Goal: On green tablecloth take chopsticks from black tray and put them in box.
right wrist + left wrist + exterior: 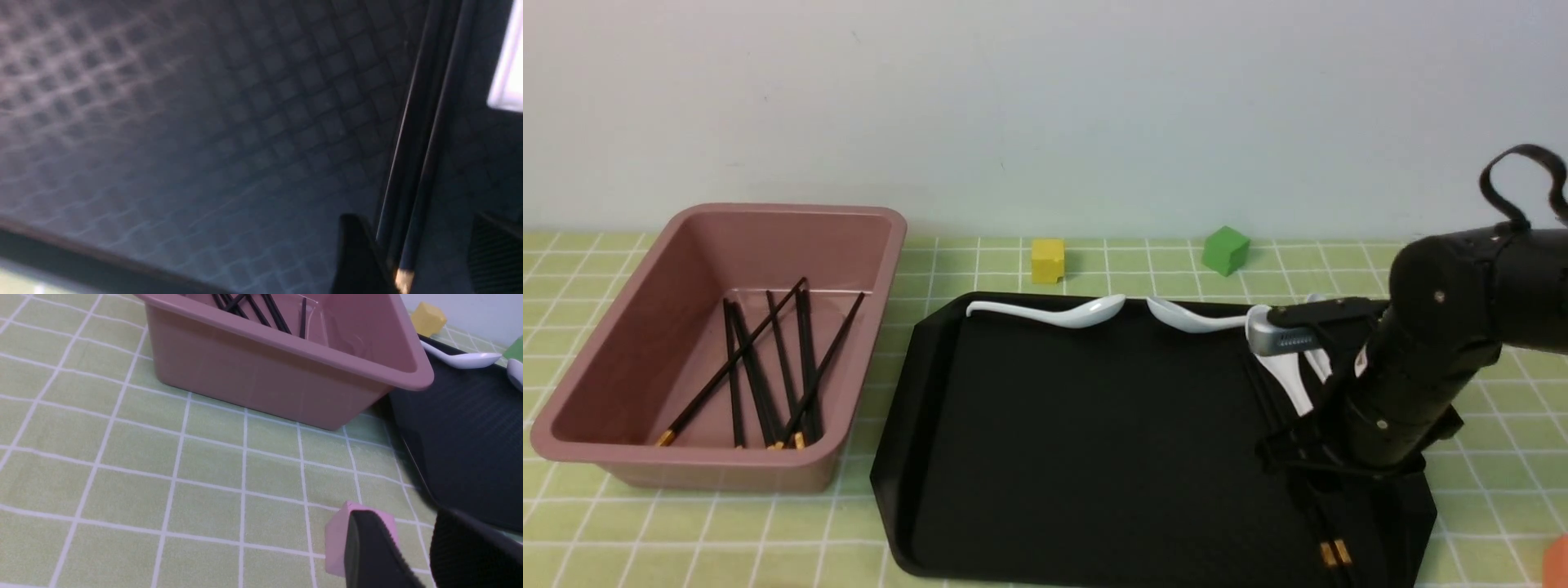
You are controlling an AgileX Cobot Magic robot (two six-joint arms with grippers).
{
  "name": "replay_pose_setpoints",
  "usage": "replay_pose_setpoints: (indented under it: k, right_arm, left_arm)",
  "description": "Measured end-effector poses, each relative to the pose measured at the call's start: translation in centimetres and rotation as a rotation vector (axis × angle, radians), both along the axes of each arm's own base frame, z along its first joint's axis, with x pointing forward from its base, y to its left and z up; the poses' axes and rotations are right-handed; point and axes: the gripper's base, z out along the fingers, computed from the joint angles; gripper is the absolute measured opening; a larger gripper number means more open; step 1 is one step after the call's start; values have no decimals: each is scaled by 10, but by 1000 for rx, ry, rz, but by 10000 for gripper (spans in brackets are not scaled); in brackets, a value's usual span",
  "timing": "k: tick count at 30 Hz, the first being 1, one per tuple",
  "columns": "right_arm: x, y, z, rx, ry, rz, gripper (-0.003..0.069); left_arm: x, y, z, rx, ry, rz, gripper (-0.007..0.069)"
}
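Plenty of open room across the middle of the flat matte black plastic tray point(1094, 457); white ceramic spoons point(1086, 313) line its far rim, and the black robot arm point(1421, 367) crowds its right side.

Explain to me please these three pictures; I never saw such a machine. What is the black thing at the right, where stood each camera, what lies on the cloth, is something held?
This robot has two arms, each ending in a claw. The wide picture looks forward from between them; the black right arm reaches over the black tray. The other two come from cameras on the wrists. On the green tablecloth stand a pink box with several chopsticks, the tray with white spoons and two more chopsticks, a yellow cube, a green cube and a pink cube near the left claw. The right claw stands open around the two chopsticks on the tray, not gripping them. The left claw is open and empty.
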Motion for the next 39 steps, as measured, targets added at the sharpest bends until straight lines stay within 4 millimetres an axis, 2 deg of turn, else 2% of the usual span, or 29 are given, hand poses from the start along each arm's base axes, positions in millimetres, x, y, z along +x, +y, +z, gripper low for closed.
replay_pose_setpoints:
  k: [4,8,11,15,17,19,21,25,29,30,32,34,36,37,38,39]
  right_arm:
    - [3,1,-20,-20,52,0,383]
    - [5,1,-26,-31,70,3,363]
    - [7,1,-27,-42,77,9,303]
    - [5,-1,-25,-53,91,16,134]
    - [4,0,-23,-44,108,7,132]
    - [3,1,-19,-35,127,4,135]
    - [1,4,-4,-2,155,1,135]
    - [4,17,40,124,137,14,135]
    - [13,51,90,310,32,74,135]
    - [16,67,104,366,-13,110,135]
    - [22,91,122,435,-79,159,135]
    - [29,124,138,511,-159,212,135]
    - [41,166,146,584,-254,259,135]
    - [41,166,146,584,-254,259,135]
    - [50,196,143,622,-306,288,135]
    - [56,215,138,643,-340,302,135]
  left_arm:
    - [0,0,0,0,0,0,238]
    - [0,0,0,0,0,0,238]
    - [0,0,0,0,0,0,239]
    - [0,0,0,0,0,0,239]
    - [0,0,0,0,0,0,239]
    - [0,0,0,0,0,0,239]
    - [0,0,0,0,0,0,239]
    - [0,0,0,0,0,0,239]
    - [0,0,0,0,0,0,239]
    - [0,0,0,0,0,0,239]
    - [0,0,0,0,0,0,239]
    - [0,0,0,0,0,0,239]
    - [0,0,0,0,0,0,239]
    - [0,0,0,0,0,0,239]
    - [0,0,0,0,0,0,239]
    - [0,0,0,0,0,0,239]
